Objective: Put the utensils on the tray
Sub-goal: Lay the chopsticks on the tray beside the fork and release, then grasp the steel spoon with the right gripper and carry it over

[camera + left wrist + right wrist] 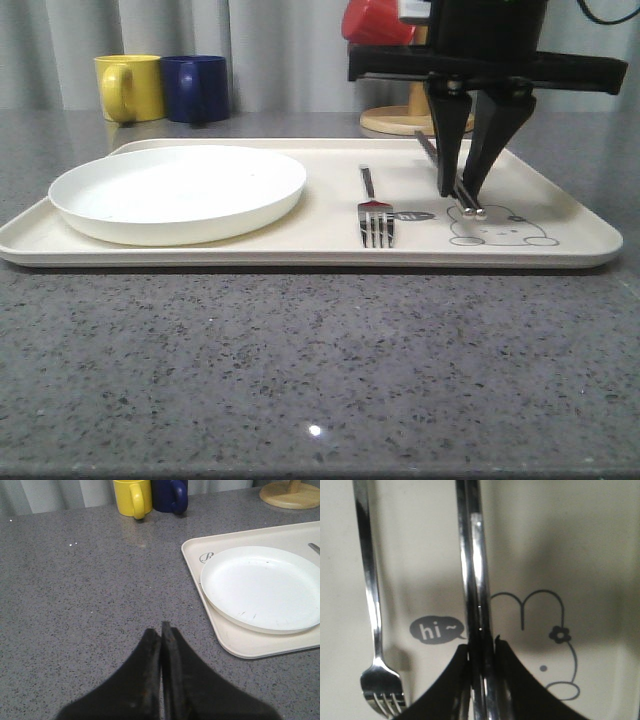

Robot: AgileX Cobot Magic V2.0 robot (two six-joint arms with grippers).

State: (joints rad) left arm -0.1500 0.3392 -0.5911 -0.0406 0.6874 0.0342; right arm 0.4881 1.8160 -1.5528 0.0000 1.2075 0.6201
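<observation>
The cream tray (300,256) lies across the middle of the table. A silver fork (375,215) rests flat on it, tines toward me, beside the "hi" bubble. My right gripper (458,190) hangs over the tray's right part, shut on the pair of chopsticks (467,208). Their near ends sit at the rabbit drawing, touching the tray or just above it. In the right wrist view the chopsticks (474,570) run straight out between the fingers of the gripper (481,647), parallel to the fork (370,590). My left gripper (161,630) is shut and empty over bare grey table, left of the tray (240,647).
A round white plate (178,190) fills the tray's left half. A yellow mug (130,87) and a blue mug (195,88) stand at the back left. A wooden stand base (395,121) with a red mug (375,22) is behind the tray at the right.
</observation>
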